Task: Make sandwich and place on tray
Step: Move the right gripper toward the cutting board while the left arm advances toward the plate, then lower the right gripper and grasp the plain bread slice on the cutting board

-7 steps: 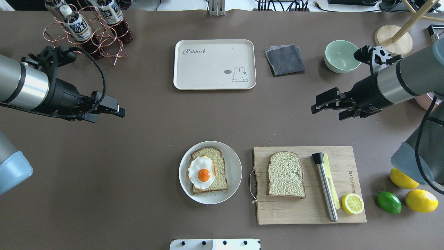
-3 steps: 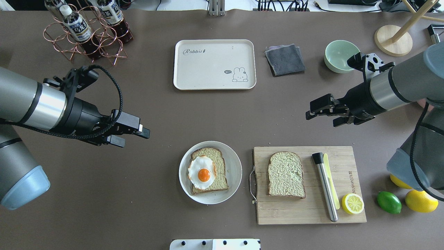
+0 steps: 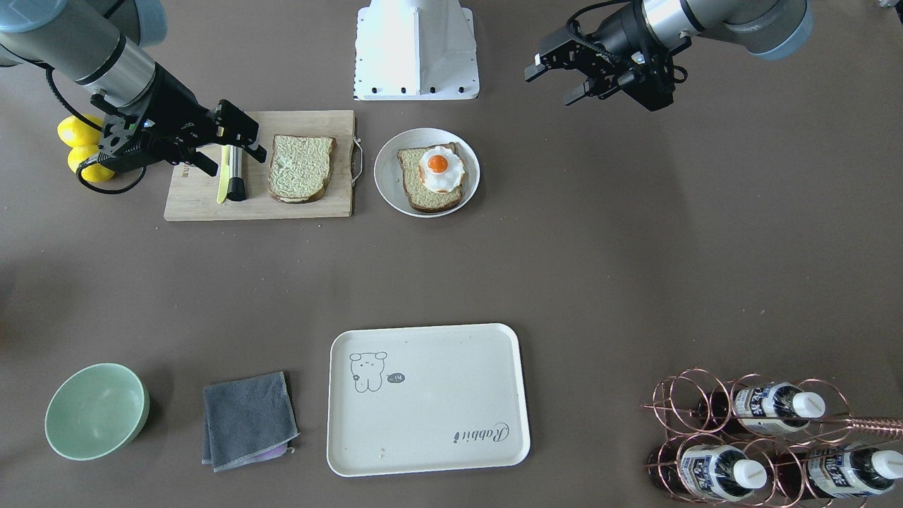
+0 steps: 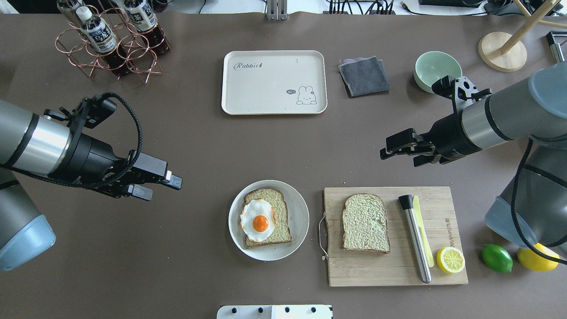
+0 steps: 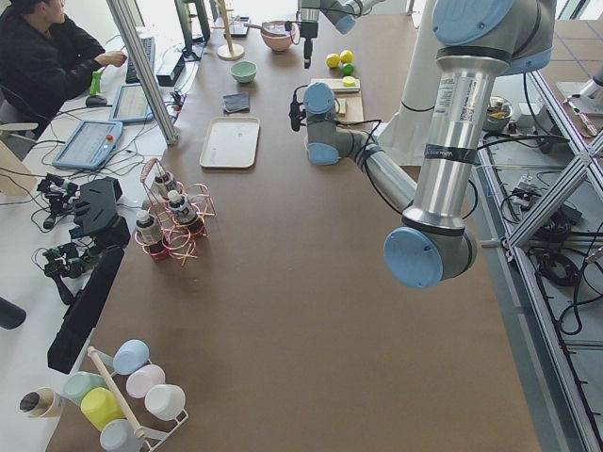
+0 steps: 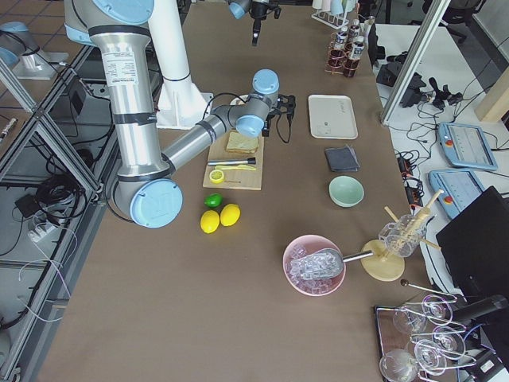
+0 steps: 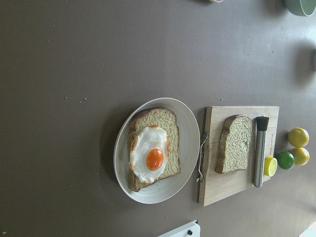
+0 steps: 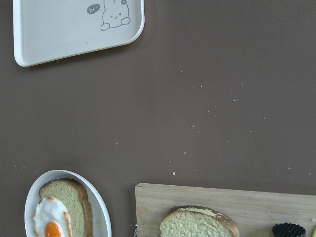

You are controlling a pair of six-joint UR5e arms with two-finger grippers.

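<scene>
Sandwich status: not assembled at the time of inspection. One bread slice (image 4: pixel 278 200) lay flat on the round plate (image 4: pixel 301 221), with the fried egg (image 4: pixel 258 219) resting on top of it, yolk up. The second bread slice (image 4: pixel 365 223) lay flat and apart from the first, on the cutting board (image 4: pixel 394 270) beside the plate.

Left pincer (image 4: pixel 163 187): released, jaws parted, nothing between them. It hung above the bare surface (image 4: pixel 199 274). The plate with the egg-topped slice lay ahead of its fingertips, slightly to the robot's side of them, and not touching. The left wrist view looked down on the plate and the board together.

Right pincer (image 4: pixel 401 156): also released, jaws parted and holding nothing. It hung above the surface just past the far edge of the cutting board. The second slice lay on the robot's side of this pincer, near it but clear of the fingers. A steel bar (image 4: pixel 416 243) and a lemon half (image 4: pixel 450 260) sat on the same board, also on the robot's side of the pincer.

Tray (image 4: pixel 266 88): flat on the surface, well apart from both pincers, farther from the robot than either and roughly between them across the width. No bread or egg touched it.
</scene>
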